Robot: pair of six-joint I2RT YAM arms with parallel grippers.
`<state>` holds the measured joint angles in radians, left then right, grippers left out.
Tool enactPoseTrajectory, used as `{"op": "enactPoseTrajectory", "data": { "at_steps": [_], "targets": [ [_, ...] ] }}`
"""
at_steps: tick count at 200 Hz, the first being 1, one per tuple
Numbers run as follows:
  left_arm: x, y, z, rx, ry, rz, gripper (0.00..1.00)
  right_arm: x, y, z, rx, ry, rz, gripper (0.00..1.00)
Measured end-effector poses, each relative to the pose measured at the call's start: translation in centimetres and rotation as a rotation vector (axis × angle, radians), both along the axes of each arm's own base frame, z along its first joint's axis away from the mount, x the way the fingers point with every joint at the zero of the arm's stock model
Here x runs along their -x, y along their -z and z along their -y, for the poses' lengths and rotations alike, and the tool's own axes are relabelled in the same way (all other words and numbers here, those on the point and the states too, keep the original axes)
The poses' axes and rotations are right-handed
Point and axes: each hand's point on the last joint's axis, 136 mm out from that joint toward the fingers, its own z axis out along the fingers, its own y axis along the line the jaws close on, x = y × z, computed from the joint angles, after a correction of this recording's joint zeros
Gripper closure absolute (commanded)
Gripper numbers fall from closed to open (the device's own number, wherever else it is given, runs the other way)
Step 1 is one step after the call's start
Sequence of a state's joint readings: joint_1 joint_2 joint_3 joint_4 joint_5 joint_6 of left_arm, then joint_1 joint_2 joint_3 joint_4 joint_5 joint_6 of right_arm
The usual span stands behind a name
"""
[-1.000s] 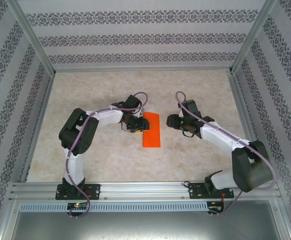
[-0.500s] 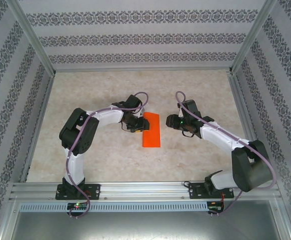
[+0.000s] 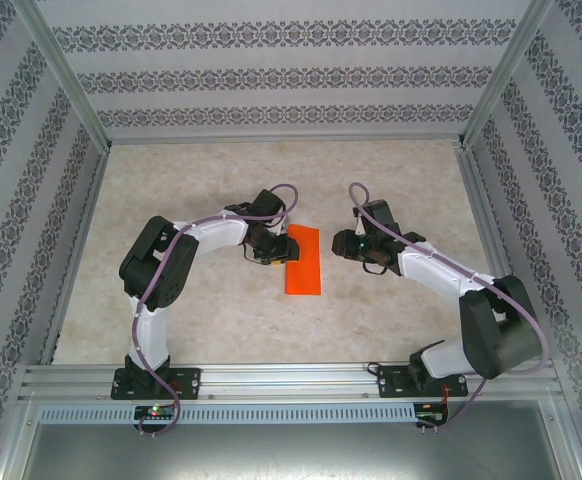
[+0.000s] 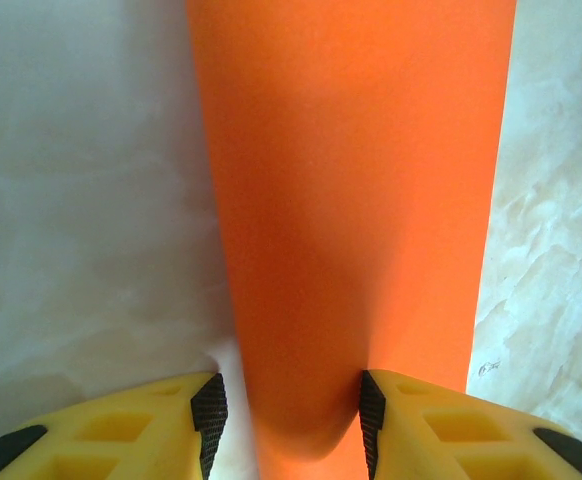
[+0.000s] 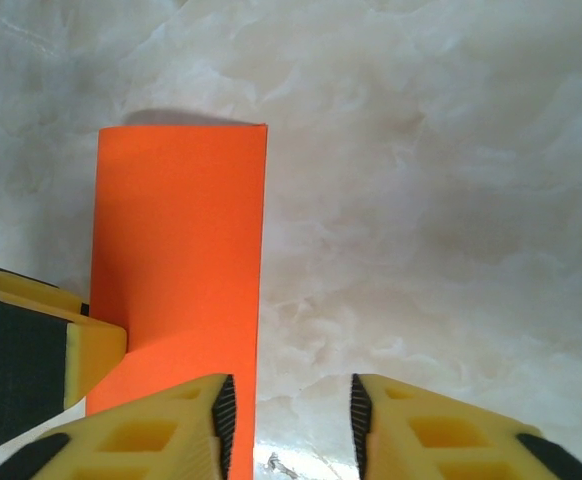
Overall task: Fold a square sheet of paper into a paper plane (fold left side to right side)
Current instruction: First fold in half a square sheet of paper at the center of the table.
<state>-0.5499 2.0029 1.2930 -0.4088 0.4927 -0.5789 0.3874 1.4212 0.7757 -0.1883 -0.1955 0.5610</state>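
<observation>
With our left pincer (image 4: 291,420) half-open astride the folded square sheet of paper (image 3: 303,260) mid-desk (image 3: 391,310) and our right pincer (image 5: 293,420) open and empty beside it, a nudge could skew the crease.

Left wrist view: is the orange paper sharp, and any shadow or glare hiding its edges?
Left wrist view: thin bright orange folded paper looks soft up close, with grey shadow along its left edge, no glare. Right wrist view: its edges are crisp, with a thin shadow at the far end. Top view: evenly lit.

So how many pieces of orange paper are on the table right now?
1: the orange paper, folded into a narrow rectangle, lies mid-table between the left gripper and right gripper. None seem hidden.
</observation>
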Motion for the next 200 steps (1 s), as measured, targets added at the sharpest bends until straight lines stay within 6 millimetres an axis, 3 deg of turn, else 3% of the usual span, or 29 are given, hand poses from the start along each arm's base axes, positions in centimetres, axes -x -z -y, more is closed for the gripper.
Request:
{"op": "enactPoseTrajectory", "data": {
  "at_steps": [54,200],
  "targets": [
    [0.0,0.0,0.0,0.0,0.0,-0.001,0.54,1.0,1.6,-1.6,-0.001,-0.047,-0.052,0.66],
    [0.0,0.1,0.1,0.001,-0.003,-0.009,0.52,1.0,1.6,-1.7,-0.002,-0.05,-0.053,0.66]
  ]
}}
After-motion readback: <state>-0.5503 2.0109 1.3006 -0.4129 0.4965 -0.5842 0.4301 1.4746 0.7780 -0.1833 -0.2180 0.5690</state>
